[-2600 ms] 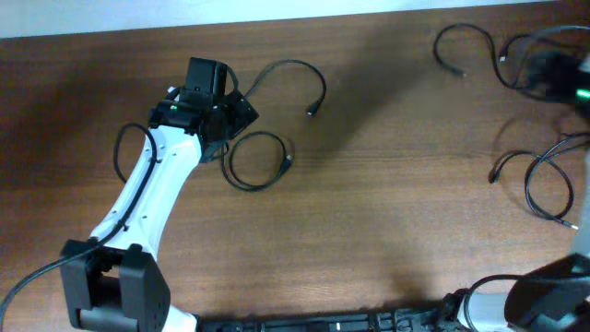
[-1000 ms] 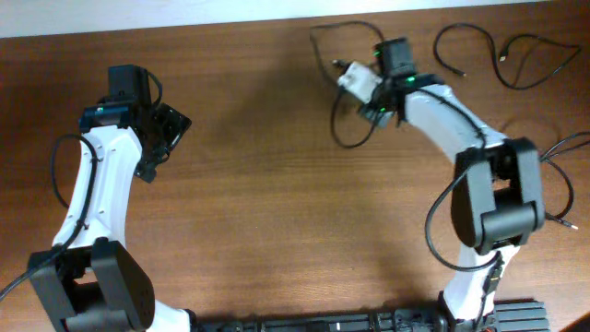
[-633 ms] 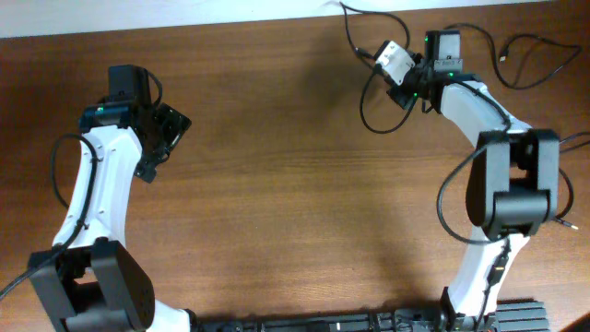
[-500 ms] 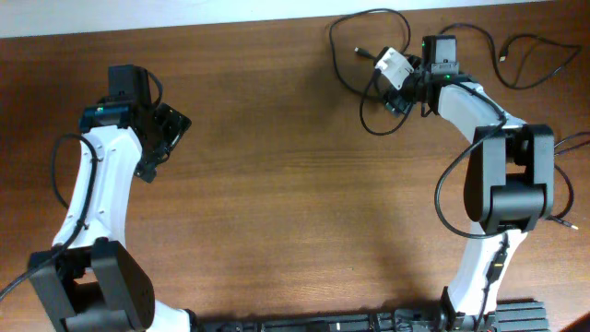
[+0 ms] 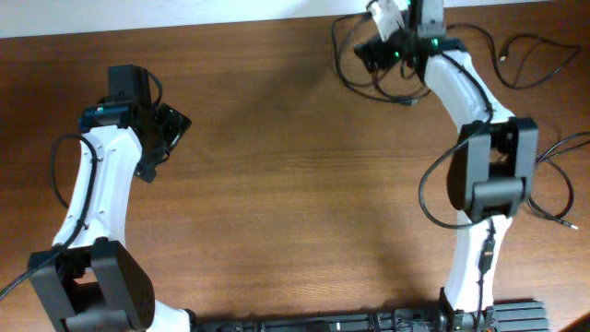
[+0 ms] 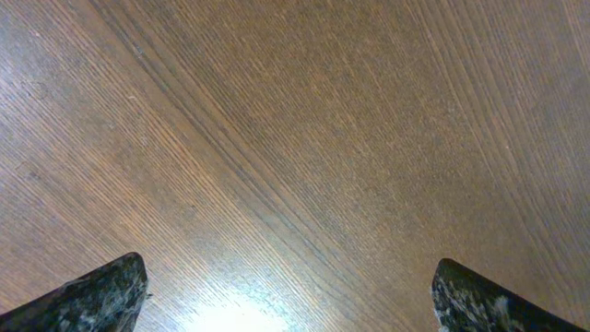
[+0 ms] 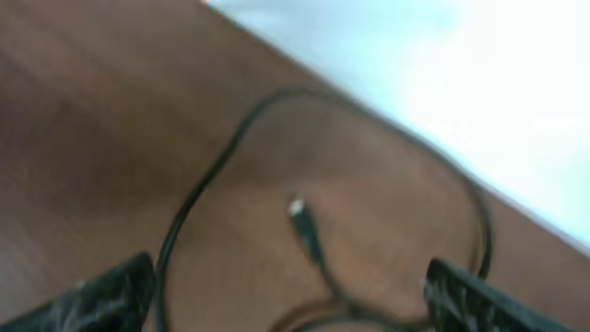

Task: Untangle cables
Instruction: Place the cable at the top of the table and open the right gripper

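One thin black cable lies in loose loops at the far edge of the table, under and beside my right gripper. The right wrist view shows its loop and small plug end on the wood. My right gripper hangs above it with jaws wide apart, holding nothing. A second cable lies at the far right corner. A third lies by the right edge. My left gripper is open at the left. In its wrist view it is over bare wood.
The brown wooden table ends at a pale wall along the far edge, close to the right gripper. The right arm stretches up the right side. The arm bases sit at the near edge.
My right gripper has moved toward the far edge of the table, and the cable loops have shifted up with it. The left arm has stayed still for the last second.
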Robot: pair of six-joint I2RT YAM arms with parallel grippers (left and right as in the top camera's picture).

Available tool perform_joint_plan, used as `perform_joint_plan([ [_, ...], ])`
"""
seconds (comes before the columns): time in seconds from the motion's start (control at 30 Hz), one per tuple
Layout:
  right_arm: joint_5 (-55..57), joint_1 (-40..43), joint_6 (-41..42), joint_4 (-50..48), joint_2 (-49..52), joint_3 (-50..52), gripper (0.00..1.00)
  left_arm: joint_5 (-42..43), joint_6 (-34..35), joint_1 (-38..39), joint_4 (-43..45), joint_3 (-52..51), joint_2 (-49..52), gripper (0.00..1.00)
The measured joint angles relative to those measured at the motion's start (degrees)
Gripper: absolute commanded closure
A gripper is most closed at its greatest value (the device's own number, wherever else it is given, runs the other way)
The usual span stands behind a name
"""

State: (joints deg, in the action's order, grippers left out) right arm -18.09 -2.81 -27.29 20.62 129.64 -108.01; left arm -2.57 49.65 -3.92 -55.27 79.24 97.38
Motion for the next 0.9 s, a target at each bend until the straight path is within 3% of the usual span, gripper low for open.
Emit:
perform_joint_plan([
  [0.07,0.0,-0.1,-1.4,0.0,2.8,-4.9,0.19,0.2,0.0,0.0,0.0,0.0,0.0,0.01],
  [0.3,0.0,-0.2,-4.7,-3.1,13.0,-5.6,0.21,0.2,0.0,0.0,-0.1,0.0,0.0,0.01],
  [0.37,0.0,-0.2,-5.3,-3.7,13.8,-5.6,0.35,0.2,0.0,0.0,0.0,0.0,0.0,0.01],
  [0.4,0.0,-0.2,-6.1,-4.2,14.3,-5.6,0.69,0.2,0.0,0.0,0.0,0.0,0.0,0.01],
  [0.47,-0.2,-0.2,-6.3,-4.5,15.4,-5.6,0.8,0.2,0.0,0.0,-0.1,0.0,0.0,0.01],
  [0.53,0.0,-0.3,-6.3,-4.9,15.9,-5.7,0.96,0.2,0.0,0.0,0.0,0.0,0.0,0.01],
  [0.67,0.8,-0.3,-6.5,-3.6,15.9,-6.6,0.96,0.2,0.0,0.0,0.0,0.0,0.0,0.01],
  [0.9,2.2,-0.3,-6.6,12.2,8.9,-13.4,0.96,0.2,0.0,0.0,-0.1,0.0,0.0,0.01],
])
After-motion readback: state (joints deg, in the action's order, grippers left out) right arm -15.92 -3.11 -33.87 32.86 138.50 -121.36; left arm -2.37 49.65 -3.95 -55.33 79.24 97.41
